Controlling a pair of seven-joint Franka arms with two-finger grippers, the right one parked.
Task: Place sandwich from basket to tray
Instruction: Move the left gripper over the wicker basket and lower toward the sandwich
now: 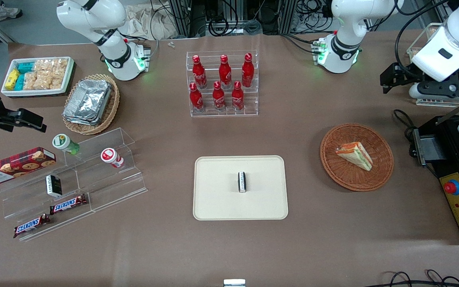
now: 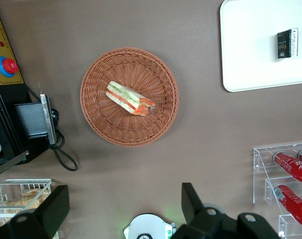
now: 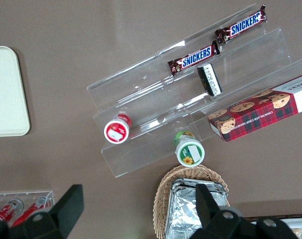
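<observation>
The brown table (image 1: 165,247) is a smooth matt sheet that carries everything. Above its working arm's end hangs the left arm's gripper (image 2: 123,211), high over the surface, its two black fingers (image 2: 193,199) spread wide with nothing between them and touching nothing.

The tray (image 1: 217,199) is a flat cream-beige rectangle with rounded corners and a low rim, lying near the middle of the table. On its middle lies a small dark packet (image 1: 242,182) with a white label.

The clear rack (image 1: 253,107), farther from the front camera than the tray, is a stepped case of transparent plastic holding six glossy red bottles (image 1: 224,71) in two rows, all upright.

The basket (image 1: 357,179) is round and shallow, reddish-brown woven wicker with a ribbed rim. It sits well apart from the tray, toward the working arm's end of the table.

The black machine (image 1: 458,187), just beside the basket at that same end, is a boxy thing with a yellow panel and a round red button (image 1: 452,187).

The sandwich (image 1: 355,154) lies in the basket, near its middle, touching the woven floor. It is a small triangular wedge of pale bread on its side, showing orange-red and green layers along the cut edge.
</observation>
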